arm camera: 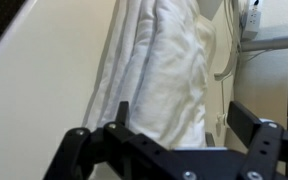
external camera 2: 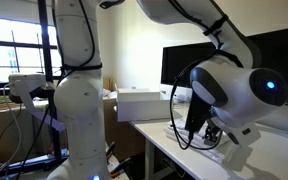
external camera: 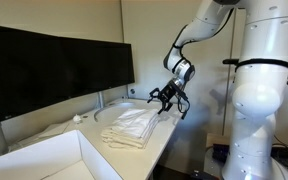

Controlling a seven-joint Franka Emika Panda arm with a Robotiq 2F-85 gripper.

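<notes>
My gripper [external camera: 168, 97] hangs open and empty just above the near end of a folded white cloth [external camera: 130, 127] that lies on a pale desk [external camera: 162, 138]. In the wrist view the cloth [arm camera: 164, 70] runs lengthwise below the two black fingers [arm camera: 184, 122], which stand wide apart and touch nothing. In an exterior view the gripper [external camera 2: 216, 132] is mostly hidden behind the arm's white joint [external camera 2: 224, 88].
Black monitors [external camera: 44, 65] stand along the back of the desk. A white open box [external camera: 44, 160] sits at the front. A white cable [arm camera: 224, 55] lies beside the cloth. The robot's white base [external camera: 262, 164] stands close by the desk edge.
</notes>
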